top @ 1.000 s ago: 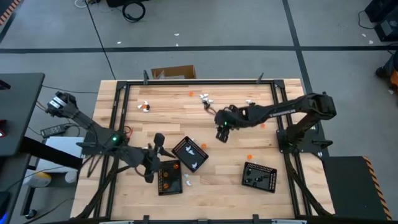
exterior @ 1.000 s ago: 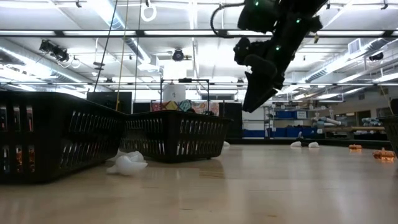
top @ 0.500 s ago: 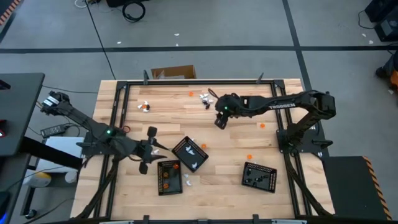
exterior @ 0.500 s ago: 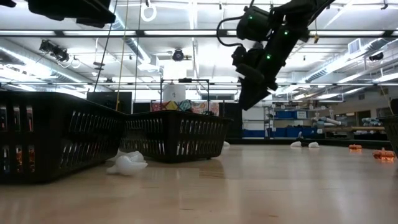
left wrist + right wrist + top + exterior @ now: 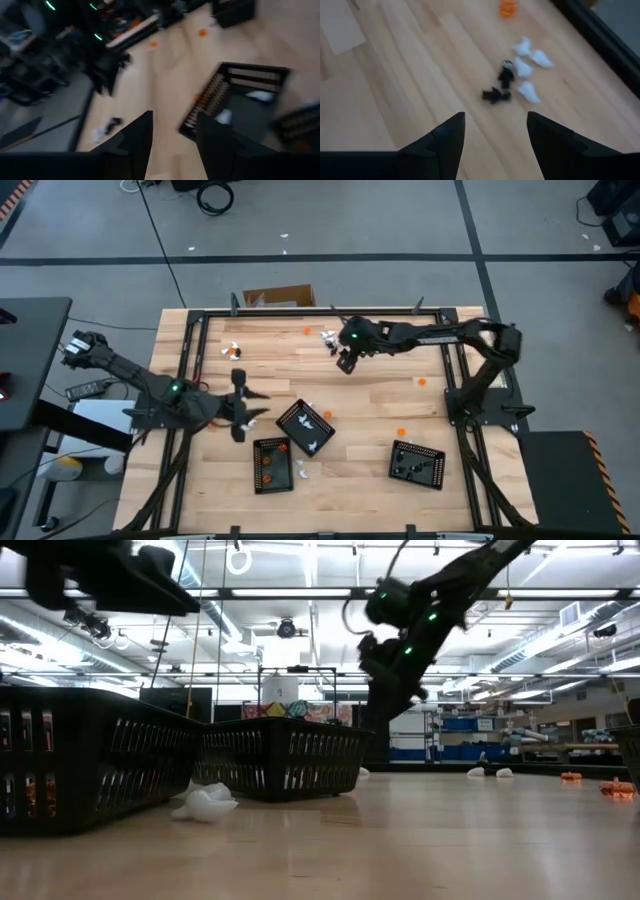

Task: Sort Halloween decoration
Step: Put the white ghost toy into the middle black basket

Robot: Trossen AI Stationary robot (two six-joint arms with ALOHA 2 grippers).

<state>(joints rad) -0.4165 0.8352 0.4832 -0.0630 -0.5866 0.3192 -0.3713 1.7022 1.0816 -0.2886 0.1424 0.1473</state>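
Tiny orange, white and black toy pieces lie scattered on the wooden table. A cluster of white and black pieces [image 5: 328, 338] lies near the far edge; the right wrist view shows its black pieces [image 5: 501, 84] and white pieces [image 5: 527, 65] on the wood. My right gripper [image 5: 346, 362] [image 5: 492, 142] hovers open just to the near-right of this cluster, touching nothing. My left gripper [image 5: 243, 406] [image 5: 174, 145] is open and empty, above bare wood left of the tray with white pieces [image 5: 306, 428] [image 5: 240, 100].
Three black trays stand near the near edge: the white-piece one, one with orange pieces [image 5: 272, 464], one with black pieces [image 5: 417, 462]. Loose orange pieces [image 5: 421, 381] [image 5: 402, 432] [image 5: 307, 330], a small mixed group [image 5: 232, 351] and a white piece [image 5: 302, 473] [image 5: 205, 802] lie about.
My right gripper has swung from the table's middle toward the far edge and leftward, ending beside the white and black cluster. My left gripper has drawn back from over the orange-piece tray toward the far edge. No piece has moved.
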